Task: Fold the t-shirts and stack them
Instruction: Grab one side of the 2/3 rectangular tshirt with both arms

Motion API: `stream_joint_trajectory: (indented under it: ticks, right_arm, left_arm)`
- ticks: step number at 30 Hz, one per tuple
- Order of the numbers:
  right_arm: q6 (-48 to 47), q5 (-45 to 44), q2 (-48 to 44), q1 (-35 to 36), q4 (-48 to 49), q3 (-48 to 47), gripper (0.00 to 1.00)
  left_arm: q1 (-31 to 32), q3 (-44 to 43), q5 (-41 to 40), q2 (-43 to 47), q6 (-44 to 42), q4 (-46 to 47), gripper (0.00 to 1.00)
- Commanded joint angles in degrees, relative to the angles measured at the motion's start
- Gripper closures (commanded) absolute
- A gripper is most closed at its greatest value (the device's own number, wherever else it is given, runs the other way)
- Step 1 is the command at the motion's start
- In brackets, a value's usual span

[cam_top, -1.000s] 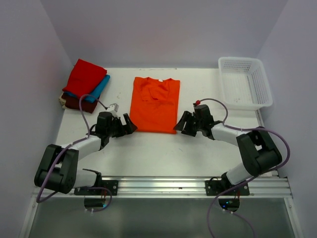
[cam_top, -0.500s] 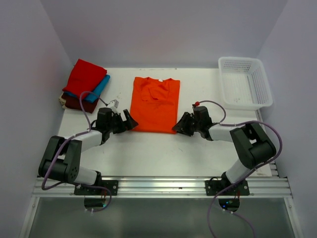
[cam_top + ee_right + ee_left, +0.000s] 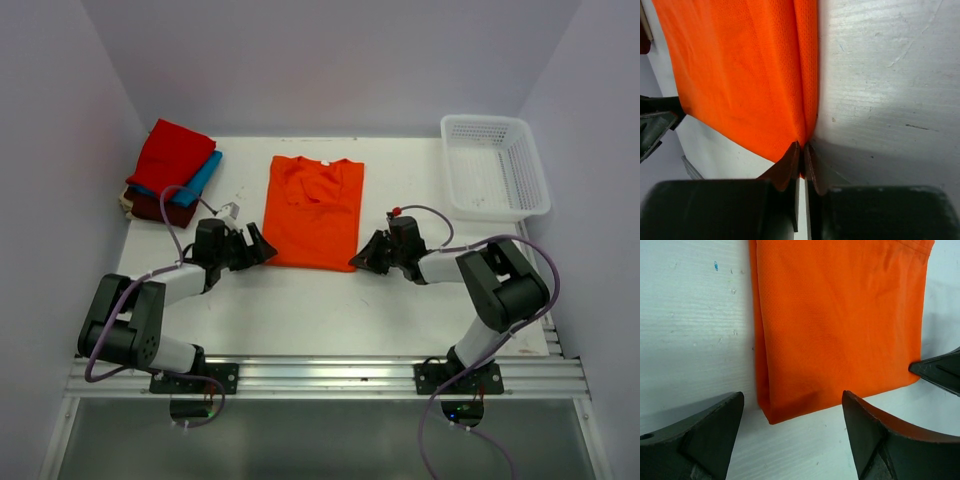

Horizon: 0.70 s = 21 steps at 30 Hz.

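Note:
The orange t-shirt [image 3: 312,210] lies flat mid-table, folded into a long rectangle with its neck at the far end. My right gripper [image 3: 358,258] is shut on its near right corner; the wrist view shows the orange cloth [image 3: 740,75] pinched between the tips of my right gripper [image 3: 803,146]. My left gripper [image 3: 262,248] is at the near left corner, open. Its jaws [image 3: 792,405] straddle the corner of the shirt [image 3: 840,320] without touching it. A stack of folded t-shirts sits far left: red [image 3: 170,155] on top, turquoise [image 3: 197,180] under it, maroon [image 3: 155,207] lowest.
A white mesh basket [image 3: 540,185] stands at the far right corner of the table. White walls enclose the table on three sides. The right gripper's tip [image 3: 937,372] shows in the left wrist view at the shirt's other corner.
My right gripper has closed on the shirt's near right corner. My left gripper has edged forward to the near left corner and its jaws have narrowed a little.

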<state>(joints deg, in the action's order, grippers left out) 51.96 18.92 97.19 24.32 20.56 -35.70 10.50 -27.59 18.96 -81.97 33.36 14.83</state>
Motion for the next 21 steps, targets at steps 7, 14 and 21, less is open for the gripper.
stream_joint_trajectory:
  ticks: [7,14,21]
  right_arm:
    - [-2.48,-3.27,-2.79,0.12,-5.26,1.16,1.00]
    - [-3.97,-4.32,-4.99,0.12,-8.86,0.55,1.00]
    - [-5.38,-5.47,-7.01,0.12,-11.85,0.02,1.00]
  left_arm:
    - [-0.22,4.65,5.29,-1.70,-0.05,-5.51,0.21]
    - [-0.22,5.27,7.66,-5.21,-0.32,-3.85,0.28]
    - [-0.13,5.97,10.57,-8.02,0.03,-0.86,0.65]
